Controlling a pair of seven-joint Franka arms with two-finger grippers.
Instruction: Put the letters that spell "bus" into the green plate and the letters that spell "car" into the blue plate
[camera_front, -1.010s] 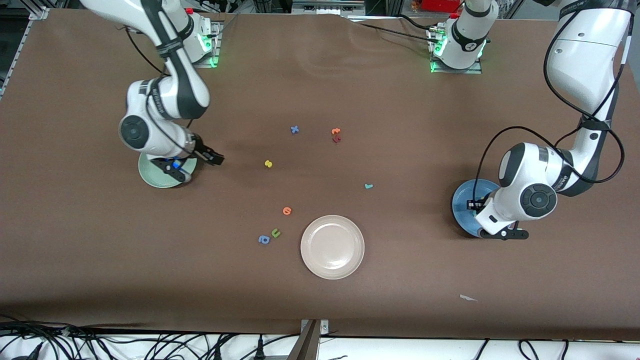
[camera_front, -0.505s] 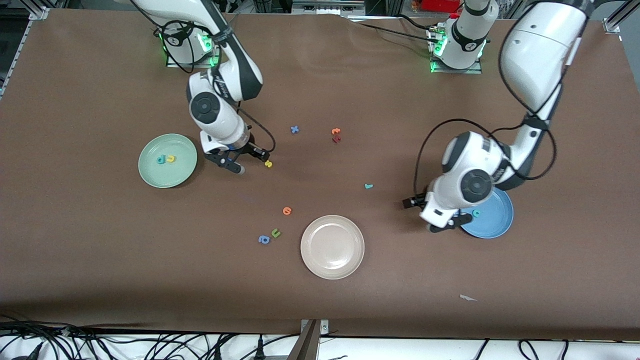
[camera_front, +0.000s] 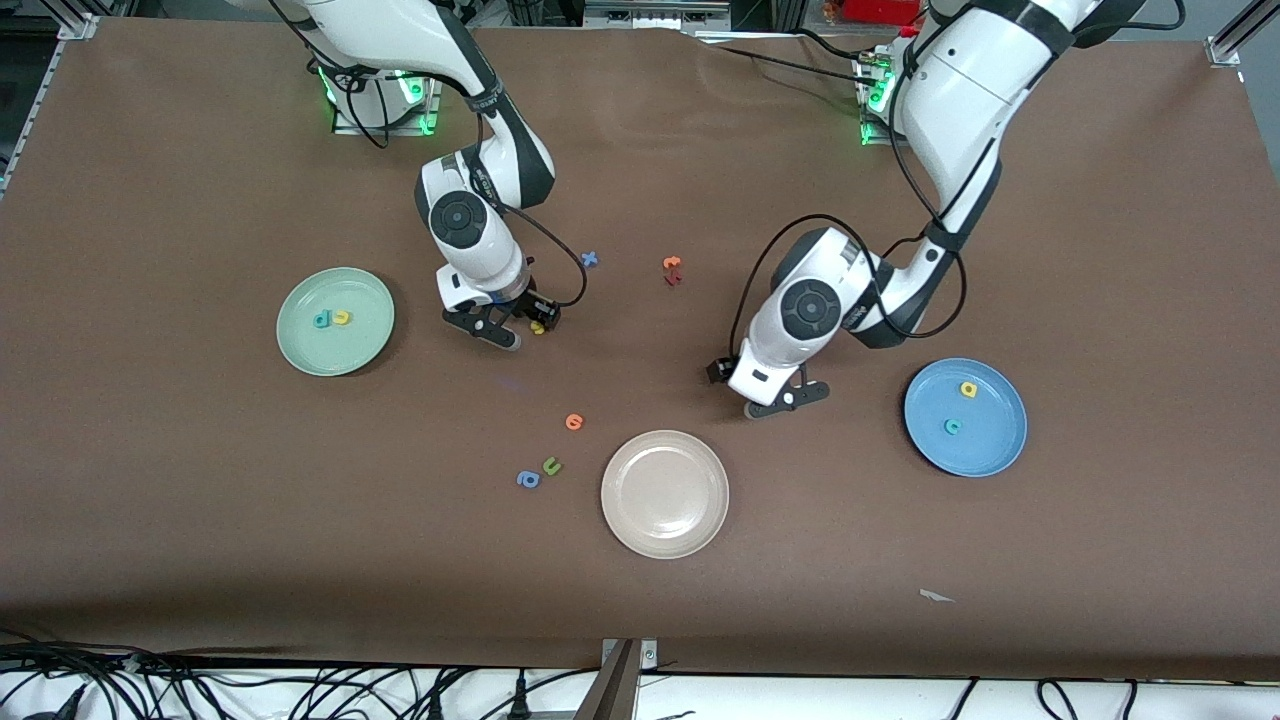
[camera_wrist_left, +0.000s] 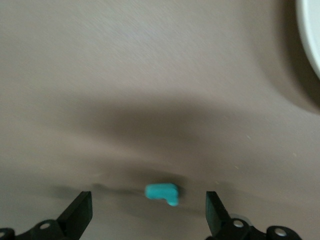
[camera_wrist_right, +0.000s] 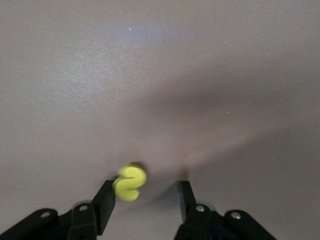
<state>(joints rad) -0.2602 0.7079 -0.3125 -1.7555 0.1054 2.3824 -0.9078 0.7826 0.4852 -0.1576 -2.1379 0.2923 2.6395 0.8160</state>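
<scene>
Moved off both plates since a second ago. Left gripper (camera_wrist_left: 145, 215) spread wide, low around teal "r" (camera_wrist_left: 162, 192), touching nothing. Right gripper (camera_wrist_right: 144, 200) half-closed, one finger against yellow "s" (camera_wrist_right: 129, 182). Green plate (camera_front: 300, 350) carrying "b" (camera_front: 321, 320) and "u" (camera_front: 342, 317); blue plate (camera_front: 990, 450) carrying "a" (camera_front: 968, 389) and "c" (camera_front: 953, 427).

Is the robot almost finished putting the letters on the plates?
About one third. The green plate has the teal b and yellow u; the blue plate has the yellow a and teal c. The right gripper is at the yellow s, the open left gripper around the teal r. Both still need delivering.
</scene>
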